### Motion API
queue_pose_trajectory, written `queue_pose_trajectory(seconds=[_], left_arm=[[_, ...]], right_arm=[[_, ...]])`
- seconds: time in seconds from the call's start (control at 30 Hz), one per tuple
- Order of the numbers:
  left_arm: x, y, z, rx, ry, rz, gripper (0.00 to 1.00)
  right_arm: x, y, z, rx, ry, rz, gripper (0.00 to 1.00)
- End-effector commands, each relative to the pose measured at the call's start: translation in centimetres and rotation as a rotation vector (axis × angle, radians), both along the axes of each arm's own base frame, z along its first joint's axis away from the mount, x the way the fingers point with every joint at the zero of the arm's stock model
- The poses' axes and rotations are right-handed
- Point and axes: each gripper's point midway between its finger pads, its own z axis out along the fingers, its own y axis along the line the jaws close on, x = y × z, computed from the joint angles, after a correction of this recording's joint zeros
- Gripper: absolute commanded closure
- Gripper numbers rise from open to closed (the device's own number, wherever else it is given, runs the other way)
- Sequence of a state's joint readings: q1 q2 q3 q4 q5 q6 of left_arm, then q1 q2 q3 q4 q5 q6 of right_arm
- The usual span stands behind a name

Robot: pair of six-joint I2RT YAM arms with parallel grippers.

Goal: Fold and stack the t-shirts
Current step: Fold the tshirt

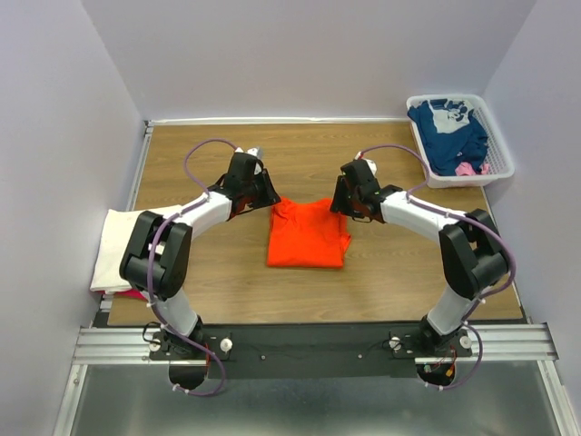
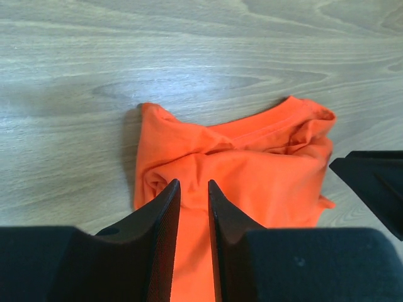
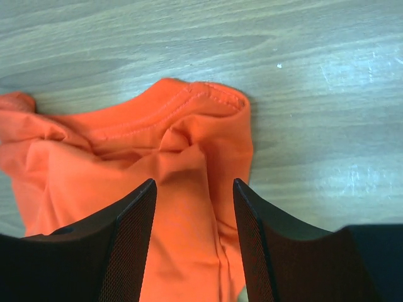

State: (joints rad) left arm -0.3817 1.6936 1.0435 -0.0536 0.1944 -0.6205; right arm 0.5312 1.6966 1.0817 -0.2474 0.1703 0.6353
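Left pincer (image 2: pixel 193 185) nearly shut, grip unclear; right pincer (image 3: pixel 194 184) spread; both above orange t-shirt (image 2: pixel 258 167), collar end.

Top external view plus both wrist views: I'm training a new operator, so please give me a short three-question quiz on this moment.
1. True or false: the orange t-shirt lies inside the white basket.
2. Which has its fingers wider apart? A) left end effector B) right end effector
3. Fill in: the top shirt of the pile at far left is ____ in colour.
Key: 1 false; 2 B; 3 cream-white.
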Motion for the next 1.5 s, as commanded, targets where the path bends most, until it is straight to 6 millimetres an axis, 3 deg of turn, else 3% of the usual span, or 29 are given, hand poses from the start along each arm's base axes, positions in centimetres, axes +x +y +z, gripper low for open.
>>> queue_pose_trajectory(seconds=[0.0, 0.2, 0.57, 1.2, 1.47], left_arm=[[0.7, 0.0, -0.4, 0.016, 0.007, -0.016, 0.68], [0.7, -0.2, -1.7, 0.015, 0.037, -0.026, 0.67], [0.0, -0.2, -2.3, 0.0, 0.061, -0.017, 0.6], [-1.0, -0.9, -3.2, -0.056, 0.095, -0.031, 0.59], [-0.4, -1.4, -2.5, -0.081, 0.071, -0.039, 0.71]], right_arm=[[1.5, 0.0, -0.4, 0.0, 0.013, -0.008, 0.42], [2.3, -0.4, -0.9, 0.011, 0.016, -0.027, 0.42], [2.6, -0.4, -0.8, 0.038, 0.016, -0.027, 0.42], [2.9, 0.1, -1.4, 0.056, 0.03, -0.024, 0.43], [3.1, 0.5, -0.9, 0.077, 0.026, -0.024, 0.45]])
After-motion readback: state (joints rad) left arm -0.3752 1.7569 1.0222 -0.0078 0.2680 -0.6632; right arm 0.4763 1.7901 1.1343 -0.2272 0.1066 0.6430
